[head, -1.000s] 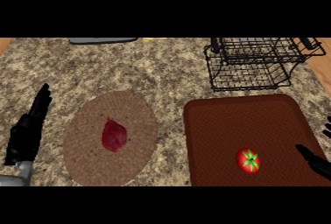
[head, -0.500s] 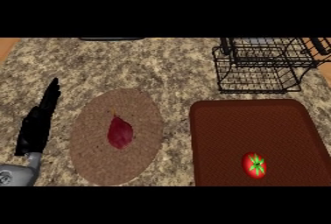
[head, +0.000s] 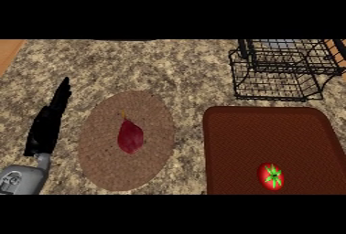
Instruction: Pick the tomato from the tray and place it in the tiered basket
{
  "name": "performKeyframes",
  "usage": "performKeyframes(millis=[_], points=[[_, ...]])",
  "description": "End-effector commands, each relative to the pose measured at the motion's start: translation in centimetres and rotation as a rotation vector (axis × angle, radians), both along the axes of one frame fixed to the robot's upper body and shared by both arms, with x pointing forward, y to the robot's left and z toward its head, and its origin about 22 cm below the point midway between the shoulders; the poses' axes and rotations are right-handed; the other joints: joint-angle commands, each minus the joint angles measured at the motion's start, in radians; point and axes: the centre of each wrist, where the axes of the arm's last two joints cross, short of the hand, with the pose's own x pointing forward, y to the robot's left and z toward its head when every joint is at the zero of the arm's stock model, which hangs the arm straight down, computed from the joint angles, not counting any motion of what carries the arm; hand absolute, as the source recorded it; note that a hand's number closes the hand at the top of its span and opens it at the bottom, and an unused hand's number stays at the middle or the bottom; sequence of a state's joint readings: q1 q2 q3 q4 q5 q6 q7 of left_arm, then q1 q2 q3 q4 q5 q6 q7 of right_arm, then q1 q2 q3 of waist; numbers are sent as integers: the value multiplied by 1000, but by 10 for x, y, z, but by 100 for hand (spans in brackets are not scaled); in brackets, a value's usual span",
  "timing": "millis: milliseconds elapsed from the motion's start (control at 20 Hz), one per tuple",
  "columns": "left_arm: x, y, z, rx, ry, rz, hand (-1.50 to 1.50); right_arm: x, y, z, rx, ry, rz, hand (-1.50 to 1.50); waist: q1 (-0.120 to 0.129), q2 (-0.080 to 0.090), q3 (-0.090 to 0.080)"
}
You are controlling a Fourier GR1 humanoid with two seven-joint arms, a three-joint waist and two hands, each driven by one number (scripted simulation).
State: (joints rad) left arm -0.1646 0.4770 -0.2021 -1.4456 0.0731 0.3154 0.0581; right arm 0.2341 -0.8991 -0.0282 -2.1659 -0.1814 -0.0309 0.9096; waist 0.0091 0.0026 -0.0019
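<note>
I look down at my speckled stone counter (head: pixel 155 68). My left hand (head: pixel 49 121) is at the left side of the view. It is black, and its fingers are straight and point up toward the far side of the counter. It holds nothing. It rests there, just beside the round mat. A bit of my grey forearm (head: pixel 20 180) shows below it, in the bottom left corner. I cannot see my right hand at all.

The tomato (head: pixel 271 176) is red with a green star on top. It sits in the tray (head: pixel 263 132), down in the near part and a little to the right. Nothing touches it. The tray is dark brown and has round corners. It lies at the right side of the counter.

The tiered basket (head: pixel 280 68) is made of black wire. It stands behind the tray, at the far right of the counter. It is well apart from the tomato. I can see something pale grey in its top part, but I cannot tell what it is.

Between my left hand and the tray lies a round brown woven mat (head: pixel 128 139). A dark red pointed thing (head: pixel 130 136) lies in the middle of the mat. It has a small yellow stem at its far end.
</note>
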Motion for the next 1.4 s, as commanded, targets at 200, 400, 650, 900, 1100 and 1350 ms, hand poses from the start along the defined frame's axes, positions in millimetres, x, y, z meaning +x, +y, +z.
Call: performKeyframes(millis=[200, 400, 650, 900, 1100, 1350], points=[[8, -1, 0, 0, 10, 5, 0, 26, 33, -13, -17, 192, 8, -150, 4, 1, 1], [-1, 7, -10, 2, -11, -8, 0, 31, 27, -19, -61, 256, -14, -150, -1, -2, 1], [4, 12, 3, 4, 4, -4, 0, 35, 42, -55, -64, 272, 15, -150, -2, -1, 2], [3, -4, -4, 3, 3, 19, 0, 18, 56, -31, -109, 250, 39, -150, -12, -3, 1], [1, 0, -1, -6, 22, -10, 0, 17, 67, -54, -187, 262, 33, -150, -7, -3, 1], [2, 9, -13, -7, 10, -6, 0, 20, 60, -36, -227, 249, 49, -150, -11, -3, 1]])
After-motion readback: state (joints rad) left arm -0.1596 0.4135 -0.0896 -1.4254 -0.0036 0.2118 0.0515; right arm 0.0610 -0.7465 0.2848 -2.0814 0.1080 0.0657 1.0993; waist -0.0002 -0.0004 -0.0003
